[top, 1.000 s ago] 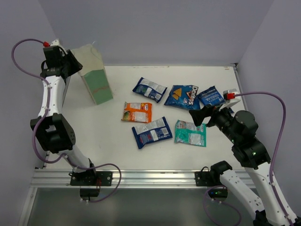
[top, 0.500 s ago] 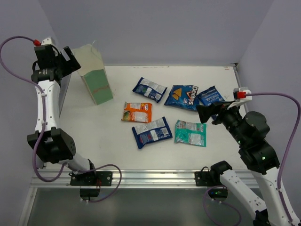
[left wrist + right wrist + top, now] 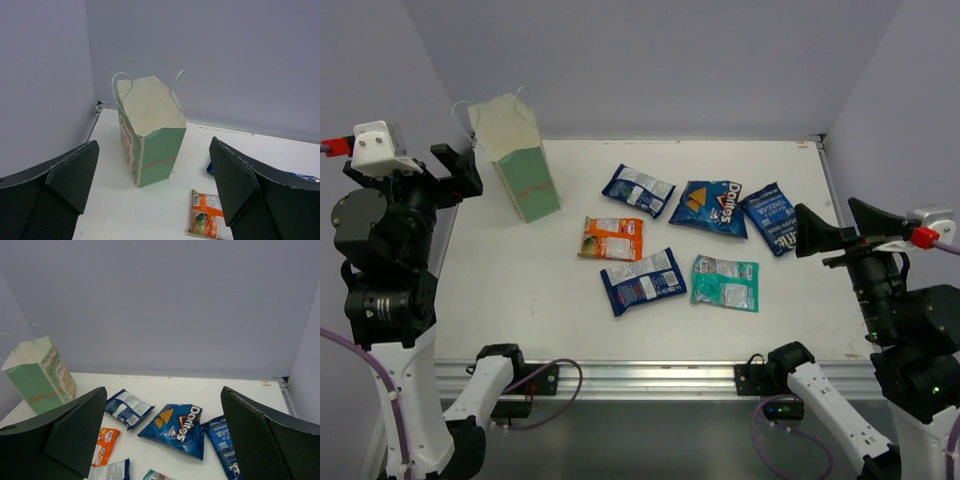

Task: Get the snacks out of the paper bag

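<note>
The paper bag [image 3: 516, 150] stands upright at the far left corner of the table [image 3: 535, 290], mint-green face toward the arms, mouth open and thin white string handles [image 3: 121, 82] arching over the rim. From the left wrist view only the upper cream inner wall shows; the bottom of the bag is hidden. All six snacks lie flat on the tabletop outside the bag, in a loose cluster from the middle toward the right, well apart from the bag. In the far row are a blue-and-white packet [image 3: 638, 190], the dark blue Doritos packet [image 3: 713, 206] and the blue chip bag [image 3: 771, 218]; the Doritos and the chip bag touch or slightly overlap. Nearer the arms lie the orange packet [image 3: 611, 238], a second blue-and-white packet [image 3: 642, 281] and the teal packet [image 3: 725, 283], the last two close together. The left gripper [image 3: 455, 175] hangs raised at the left edge of the table, just beside the bag, jaws spread wide and holding nothing, its camera looking toward the bag's open mouth. The right gripper [image 3: 842, 228] hovers above the right edge, near the blue chip bag, likewise wide open and empty. An aluminium rail [image 3: 640, 375] runs along the near edge, carrying both arm bases.
</note>
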You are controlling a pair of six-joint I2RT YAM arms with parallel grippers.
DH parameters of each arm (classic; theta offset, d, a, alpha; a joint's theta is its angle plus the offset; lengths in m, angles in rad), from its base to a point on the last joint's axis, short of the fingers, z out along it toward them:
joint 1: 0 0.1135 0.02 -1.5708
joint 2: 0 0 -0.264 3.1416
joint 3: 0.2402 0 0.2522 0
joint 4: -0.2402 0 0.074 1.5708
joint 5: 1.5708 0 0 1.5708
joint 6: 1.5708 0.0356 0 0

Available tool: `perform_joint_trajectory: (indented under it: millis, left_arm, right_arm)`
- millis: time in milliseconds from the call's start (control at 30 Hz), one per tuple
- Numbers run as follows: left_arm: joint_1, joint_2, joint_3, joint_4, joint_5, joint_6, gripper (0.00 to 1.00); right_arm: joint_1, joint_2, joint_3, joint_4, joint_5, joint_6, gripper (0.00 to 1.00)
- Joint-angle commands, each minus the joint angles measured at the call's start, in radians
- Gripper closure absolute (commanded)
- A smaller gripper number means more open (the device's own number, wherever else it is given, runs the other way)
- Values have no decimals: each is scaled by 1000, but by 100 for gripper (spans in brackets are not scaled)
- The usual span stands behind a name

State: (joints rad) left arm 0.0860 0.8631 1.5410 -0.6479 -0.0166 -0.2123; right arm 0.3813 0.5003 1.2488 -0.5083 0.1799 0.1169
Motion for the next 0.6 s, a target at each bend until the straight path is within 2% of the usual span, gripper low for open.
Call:
perform_joint_trajectory:
  millis: [0,267,567]
  left_arm:
    - [-23,-12,10,-38,-82,70,0]
    - [-48,10,116,-64,-78,70,0]
    - [-75,33,182,-71,-83,77,0]
  right_arm:
    - [5,-6,57,51,76,-109,1]
    - [13,-17,156,82,145,-238,1]
    - [13,-43,173,80,162,-249,1]
